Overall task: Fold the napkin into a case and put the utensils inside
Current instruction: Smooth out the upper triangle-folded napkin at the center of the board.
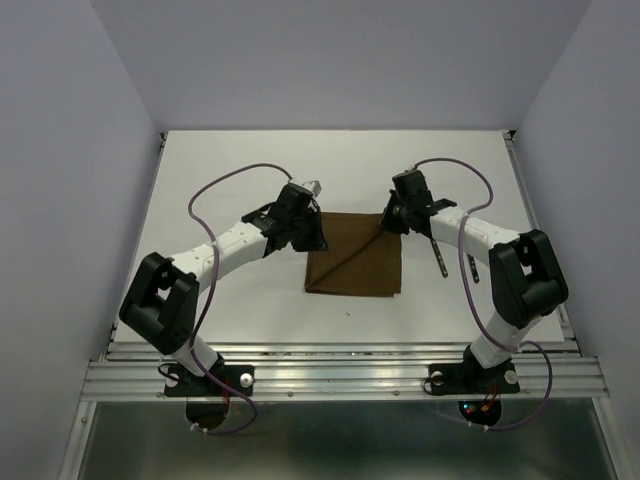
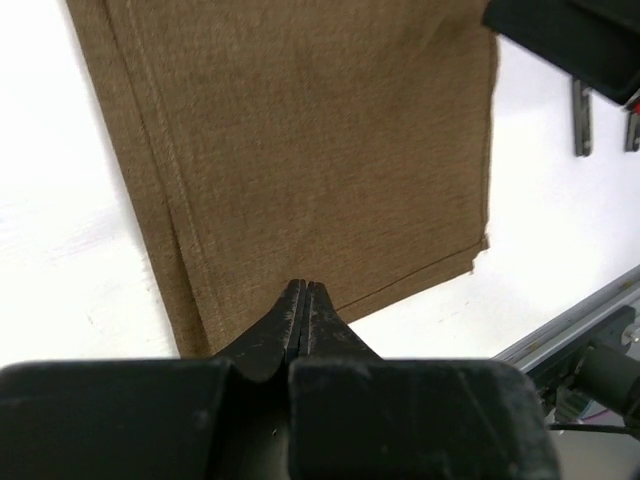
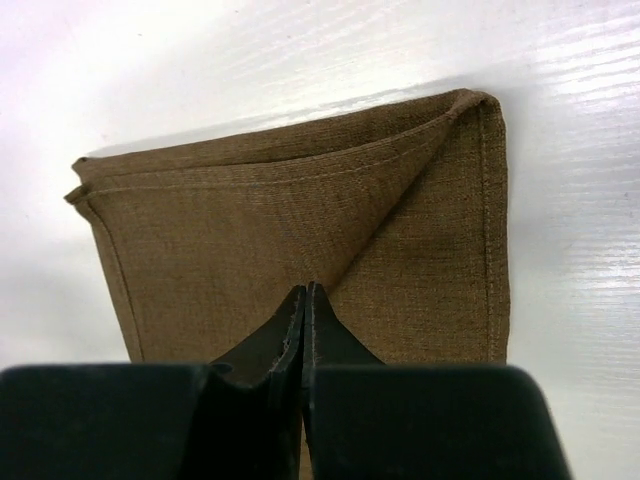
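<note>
The dark brown napkin [image 1: 355,256] lies folded into a rough square in the middle of the white table, with a diagonal crease across it. My left gripper [image 1: 311,236] is shut, its tips well above the napkin [image 2: 320,130] toward the near left corner, and nothing shows between the jaws. At the far right corner my right gripper [image 1: 390,220] is also shut, its tips [image 3: 304,288] where the crease in the napkin [image 3: 250,230] starts. Two thin utensils [image 1: 438,256] [image 1: 474,268] lie on the table to the napkin's right, partly under the right arm.
The white table [image 1: 230,160] is walled in by pale panels at the left, back and right. An aluminium rail [image 1: 340,375] runs along the near edge where both bases are bolted. Purple cables [image 1: 215,190] loop above each arm.
</note>
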### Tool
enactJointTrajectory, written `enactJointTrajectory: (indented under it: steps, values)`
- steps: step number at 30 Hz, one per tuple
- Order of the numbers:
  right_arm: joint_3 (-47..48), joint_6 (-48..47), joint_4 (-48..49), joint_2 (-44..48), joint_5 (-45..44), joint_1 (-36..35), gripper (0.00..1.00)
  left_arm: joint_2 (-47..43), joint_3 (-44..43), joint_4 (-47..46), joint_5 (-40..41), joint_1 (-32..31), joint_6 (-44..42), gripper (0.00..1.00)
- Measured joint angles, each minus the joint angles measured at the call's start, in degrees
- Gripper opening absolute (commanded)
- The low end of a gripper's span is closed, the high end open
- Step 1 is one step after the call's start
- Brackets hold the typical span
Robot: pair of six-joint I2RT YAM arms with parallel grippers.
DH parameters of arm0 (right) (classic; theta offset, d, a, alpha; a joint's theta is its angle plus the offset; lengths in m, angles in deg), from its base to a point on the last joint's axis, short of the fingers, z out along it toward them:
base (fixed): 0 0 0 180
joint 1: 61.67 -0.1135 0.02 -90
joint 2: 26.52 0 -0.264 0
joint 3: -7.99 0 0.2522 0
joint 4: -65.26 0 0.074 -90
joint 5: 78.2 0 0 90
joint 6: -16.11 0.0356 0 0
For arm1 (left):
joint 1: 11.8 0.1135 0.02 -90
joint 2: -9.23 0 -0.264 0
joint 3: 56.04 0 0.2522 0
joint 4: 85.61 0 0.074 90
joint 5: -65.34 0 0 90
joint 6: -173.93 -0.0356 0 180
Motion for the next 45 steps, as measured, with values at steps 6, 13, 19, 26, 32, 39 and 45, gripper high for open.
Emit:
enactJointTrajectory:
  steps: [6,13,19,26,32,39,45]
  values:
    - [-0.4,0.0,0.9,1.2,-0.2,-0.6,0.01,-1.0,0.6,-2.9,0.7,-1.5,0.7,0.00]
    - [0.2,-0.7,0.7,-0.4,-2.2,-0.6,0.01,1.5,0.9,-1.1,2.0,-2.7,-0.7,0.00]
    - [3.9,-2.0,-0.2,-5.4,-4.2,-0.4,0.01,2.8,1.0,0.1,2.2,-2.6,-1.8,0.00]
    - [7.2,-3.8,-0.4,-8.5,-5.1,0.8,0.01,2.8,3.4,-0.7,1.6,-2.6,-1.8,0.00]
    - [11.0,-4.8,-0.3,-12.2,-5.0,2.1,0.01,2.8,4.4,-0.7,1.9,-2.4,-2.0,0.00]
    - [12.9,-5.0,-0.5,-16.4,-4.6,2.2,0.01,2.8,6.0,-1.2,2.8,-1.8,-2.0,0.00]
    - [13.4,-5.2,-0.9,-16.1,-3.7,2.2,0.01,2.8,6.8,-1.2,3.5,-1.4,-2.1,0.00]
